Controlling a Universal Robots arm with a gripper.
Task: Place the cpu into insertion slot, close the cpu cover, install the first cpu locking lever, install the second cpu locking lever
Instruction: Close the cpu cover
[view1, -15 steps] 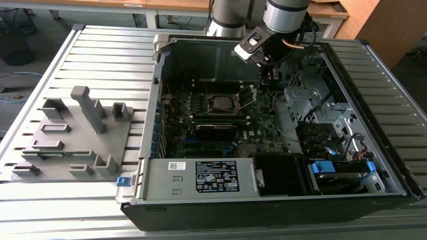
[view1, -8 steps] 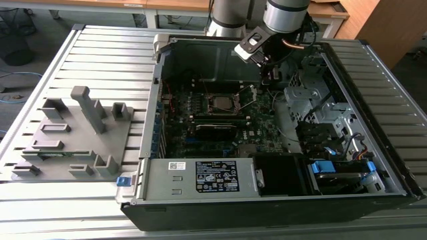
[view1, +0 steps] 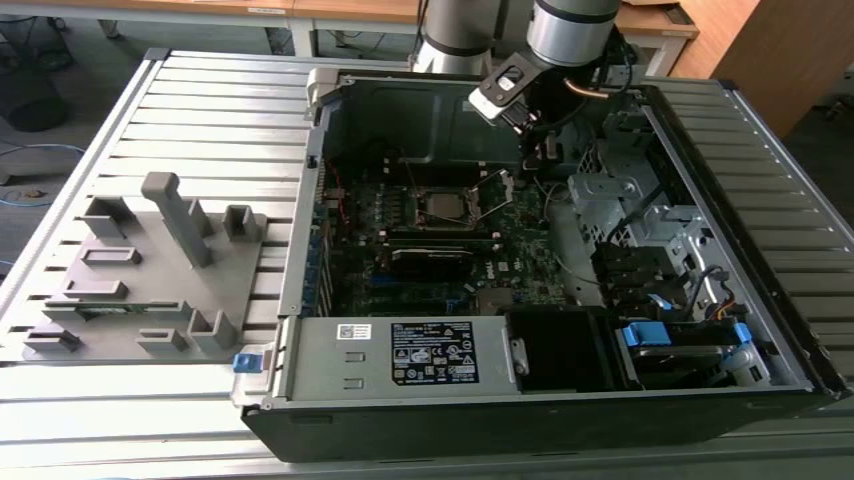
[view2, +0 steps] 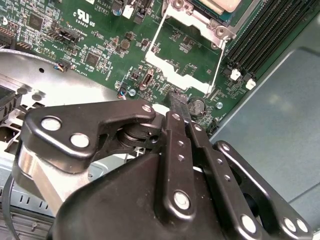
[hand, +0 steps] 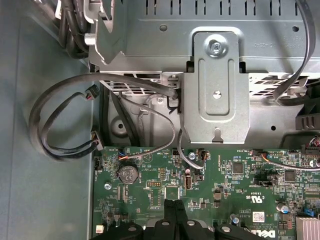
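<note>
The gripper (view2: 179, 101) is hovering over the motherboard (hand: 225, 175), fingers pressed together, near the cpu (view1: 441, 207) sitting in the insertion slot (view1: 466, 216)

Place: a robotics lab or workshop
Bench: grooved aluminium table (view1: 200, 100); robot arm (view1: 567, 30) standing behind the work
Work: opened desktop computer case (view1: 534, 430), motherboard (view1: 387, 280) bared; grey fixture block (view1: 147, 290) beside it
Surroundings: wooden desks (view1: 360, 10) behind; loose cable (view1: 30, 150) on the floor
</note>
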